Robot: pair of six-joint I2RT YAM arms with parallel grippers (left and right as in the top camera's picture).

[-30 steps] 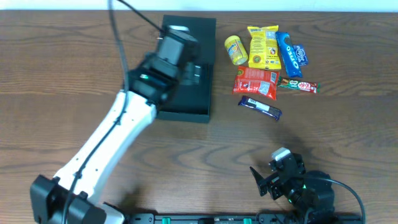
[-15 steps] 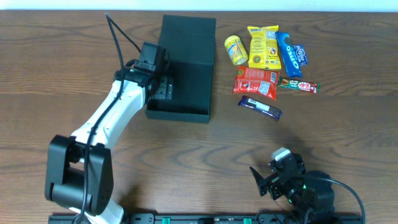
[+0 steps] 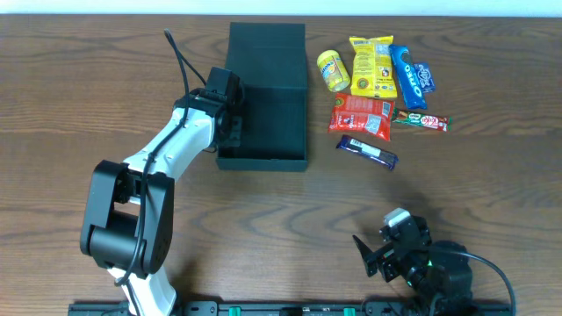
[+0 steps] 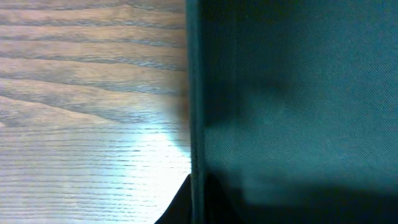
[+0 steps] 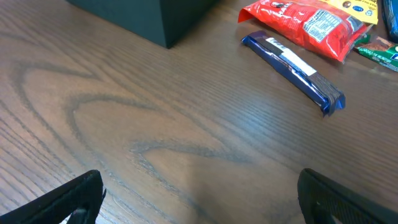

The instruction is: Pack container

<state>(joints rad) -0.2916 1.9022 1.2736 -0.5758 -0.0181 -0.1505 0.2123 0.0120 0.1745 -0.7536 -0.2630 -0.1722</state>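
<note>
Left wrist view: left gripper [image 3: 230, 121] is clamped shut on the container [image 4: 298, 93] side wall, directly ahead. Cardboard is judged light, stiff, easily creased; the rim is best taken near a corner. Right gripper [image 5: 200, 199] is held wide, idle.

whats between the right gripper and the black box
Nothing but bare wooden table between the right gripper and the container, clearest in the right wrist view; the dark blue bar lies off to one side.
</note>
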